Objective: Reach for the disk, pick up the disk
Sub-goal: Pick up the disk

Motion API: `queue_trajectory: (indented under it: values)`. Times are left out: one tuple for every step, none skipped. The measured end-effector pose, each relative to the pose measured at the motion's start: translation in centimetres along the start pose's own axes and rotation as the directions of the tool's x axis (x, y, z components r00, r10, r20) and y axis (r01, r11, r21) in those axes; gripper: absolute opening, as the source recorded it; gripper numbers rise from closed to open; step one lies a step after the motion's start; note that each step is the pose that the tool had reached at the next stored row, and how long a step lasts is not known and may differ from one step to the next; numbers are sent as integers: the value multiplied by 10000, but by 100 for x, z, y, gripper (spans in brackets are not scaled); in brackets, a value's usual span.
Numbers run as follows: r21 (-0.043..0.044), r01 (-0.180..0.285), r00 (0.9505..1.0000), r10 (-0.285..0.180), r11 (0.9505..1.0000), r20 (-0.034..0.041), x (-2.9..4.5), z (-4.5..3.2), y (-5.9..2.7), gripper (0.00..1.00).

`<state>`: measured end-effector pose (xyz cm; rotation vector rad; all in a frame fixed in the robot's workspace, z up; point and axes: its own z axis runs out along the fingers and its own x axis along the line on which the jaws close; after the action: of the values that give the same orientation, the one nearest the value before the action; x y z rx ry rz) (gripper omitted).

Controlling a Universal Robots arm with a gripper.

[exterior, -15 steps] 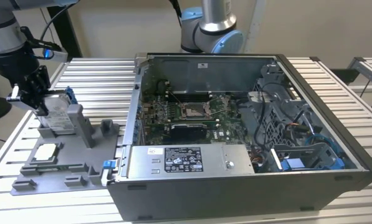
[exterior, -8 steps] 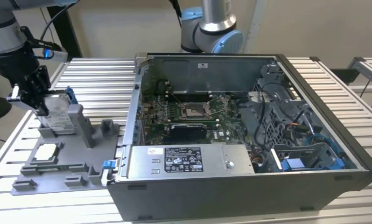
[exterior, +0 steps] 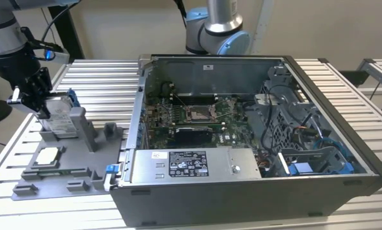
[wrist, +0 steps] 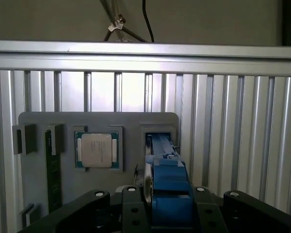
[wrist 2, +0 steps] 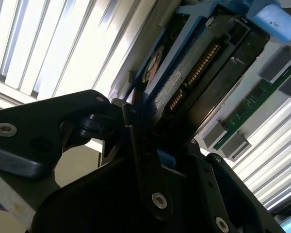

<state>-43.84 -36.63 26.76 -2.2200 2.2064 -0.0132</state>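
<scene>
The end effector [exterior: 42, 106] is clamped on the disk [exterior: 62, 119], its fingers [wrist: 133, 213] pressed against either side of the blue frame; the disk stands on edge at a slot of the grey fixture plate [exterior: 82, 163], at the exterior view's left; a processor chip [wrist: 97, 150] lies in a pocket just beside that slot; the plate rests on the slatted bench [exterior: 101, 81], next to the open computer case [exterior: 242, 201].
</scene>
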Motion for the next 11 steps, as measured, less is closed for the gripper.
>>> queue_trajectory:
  values:
    - [0,1,10000,-1,10000,0,0,-11,0,0]
    - [0,0,10000,0,10000,0,0,-26,-1,0]
    - [-2,0,10000,0,10000,-1,0,-49,-1,0]
    - [0,0,10000,0,10000,1,-1,-70,-1,0]
    - [-1,0,10000,0,10000,0,-1,-91,-2,0]
    - [-1,0,10000,0,10000,0,-1,-111,-2,0]
    - [-1,0,10000,0,10000,0,-1,-133,-2,0]
    - [-2,0,10000,0,10000,0,-1,-155,-2,0]
    - [-1,0,10000,0,10000,0,-1,-175,-3,0]
    - [0,0,10000,0,10000,0,-1,-195,-3,0]
    - [-1,0,10000,0,10000,0,-1,-216,-3,0]
